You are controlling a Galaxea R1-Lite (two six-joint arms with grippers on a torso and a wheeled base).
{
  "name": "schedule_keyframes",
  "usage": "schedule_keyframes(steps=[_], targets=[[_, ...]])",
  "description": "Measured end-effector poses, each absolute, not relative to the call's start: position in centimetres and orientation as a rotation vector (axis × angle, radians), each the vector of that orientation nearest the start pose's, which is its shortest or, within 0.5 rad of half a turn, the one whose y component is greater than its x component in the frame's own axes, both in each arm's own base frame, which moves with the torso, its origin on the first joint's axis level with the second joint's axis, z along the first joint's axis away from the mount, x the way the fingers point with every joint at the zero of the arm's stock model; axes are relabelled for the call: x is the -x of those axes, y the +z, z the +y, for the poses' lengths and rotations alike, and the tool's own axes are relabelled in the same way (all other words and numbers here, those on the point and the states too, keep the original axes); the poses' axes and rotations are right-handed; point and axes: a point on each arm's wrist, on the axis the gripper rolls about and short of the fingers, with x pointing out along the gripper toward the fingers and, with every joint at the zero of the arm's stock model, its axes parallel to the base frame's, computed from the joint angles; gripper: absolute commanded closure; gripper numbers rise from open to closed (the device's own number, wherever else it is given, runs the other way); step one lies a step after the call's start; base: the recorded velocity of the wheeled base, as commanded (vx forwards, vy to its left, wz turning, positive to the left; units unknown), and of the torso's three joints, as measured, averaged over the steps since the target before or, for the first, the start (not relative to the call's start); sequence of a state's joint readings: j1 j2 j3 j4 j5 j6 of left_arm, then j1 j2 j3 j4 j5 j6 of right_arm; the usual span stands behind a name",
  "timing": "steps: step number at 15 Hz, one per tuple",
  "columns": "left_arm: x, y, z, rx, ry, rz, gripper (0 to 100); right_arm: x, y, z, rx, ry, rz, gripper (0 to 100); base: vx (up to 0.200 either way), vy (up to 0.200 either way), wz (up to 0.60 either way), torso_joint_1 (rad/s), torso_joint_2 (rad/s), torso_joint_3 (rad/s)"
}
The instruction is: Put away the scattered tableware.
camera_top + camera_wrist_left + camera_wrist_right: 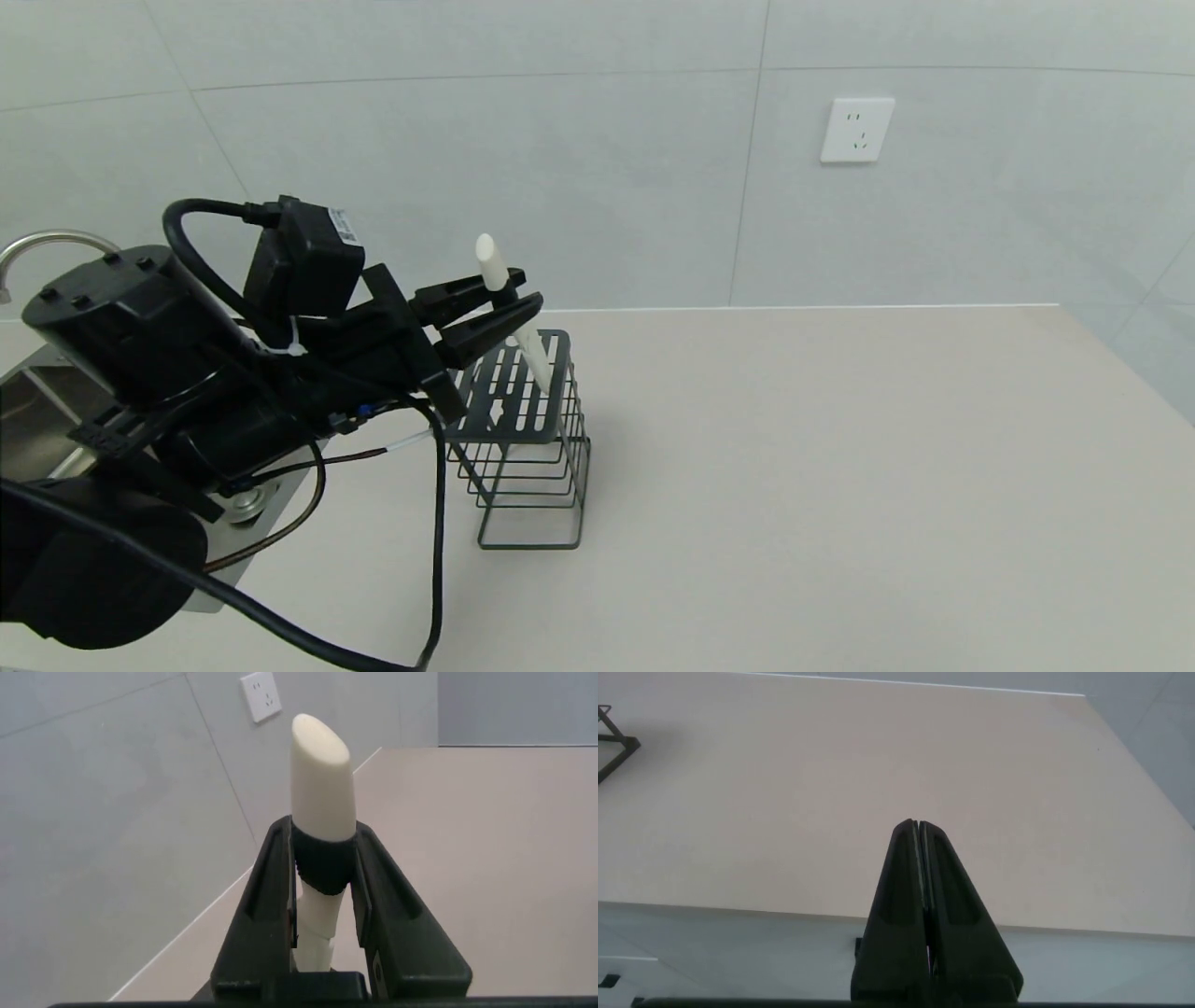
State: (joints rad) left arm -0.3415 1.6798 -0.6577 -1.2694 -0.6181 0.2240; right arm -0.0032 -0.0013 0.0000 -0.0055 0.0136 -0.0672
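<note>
My left gripper hovers just above a dark wire cutlery rack on the beige counter. It is shut on a cream-handled utensil with a dark band, held nearly upright and slightly tilted. The utensil's lower end reaches down toward the slotted top of the rack. From the left wrist, the cream handle sticks out between the two black fingers, clamped at the dark band. My right gripper is shut with nothing in it, above the counter's near edge.
A steel sink with a curved faucet lies at the far left of the counter. A tiled wall with a white socket stands behind. A corner of the rack shows far from the right gripper.
</note>
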Motion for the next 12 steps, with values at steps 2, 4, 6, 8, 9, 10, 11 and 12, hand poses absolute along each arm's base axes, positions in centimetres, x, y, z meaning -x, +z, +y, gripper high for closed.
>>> schedule_keyframes(steps=[2,4,6,8,9,10,11,12], targets=[[-26.4,21.1,-10.9,-0.239,-0.927,-0.353,100,2.3,7.6,0.0,0.067,0.010,-0.007,100,0.000,0.000,0.00,0.000,0.00,0.000],[-26.5,20.8,-10.9,-0.236,-0.930,-0.342,100,2.3,7.6,0.0,0.066,0.010,-0.007,100,0.000,0.000,0.00,0.000,0.00,0.000],[-26.5,20.6,-11.0,-0.235,-0.930,-0.336,100,2.3,7.6,0.0,0.066,0.010,-0.007,100,0.000,0.000,0.00,0.000,0.00,0.000],[-26.6,20.3,-11.0,-0.232,-0.930,-0.324,100,2.3,7.6,0.0,0.066,0.010,-0.007,100,0.000,0.000,0.00,0.000,0.00,0.000],[-26.7,20.1,-11.0,-0.231,-0.929,-0.317,100,2.3,7.6,0.0,0.066,0.010,-0.007,100,0.000,0.000,0.00,0.000,0.00,0.000],[-26.8,20.0,-11.0,-0.230,-0.930,-0.311,100,2.3,7.6,0.0,0.065,0.010,-0.007,100,0.000,0.000,0.00,0.000,0.00,0.000],[-26.9,19.9,-11.0,-0.229,-0.930,-0.307,100,2.3,7.6,0.0,0.062,0.010,-0.006,100,0.000,0.000,0.00,0.000,0.00,0.000],[-27.0,19.7,-11.1,-0.228,-0.931,-0.301,100,2.3,7.6,0.0,0.060,0.010,-0.007,100,0.000,0.000,0.00,0.000,0.00,0.000]])
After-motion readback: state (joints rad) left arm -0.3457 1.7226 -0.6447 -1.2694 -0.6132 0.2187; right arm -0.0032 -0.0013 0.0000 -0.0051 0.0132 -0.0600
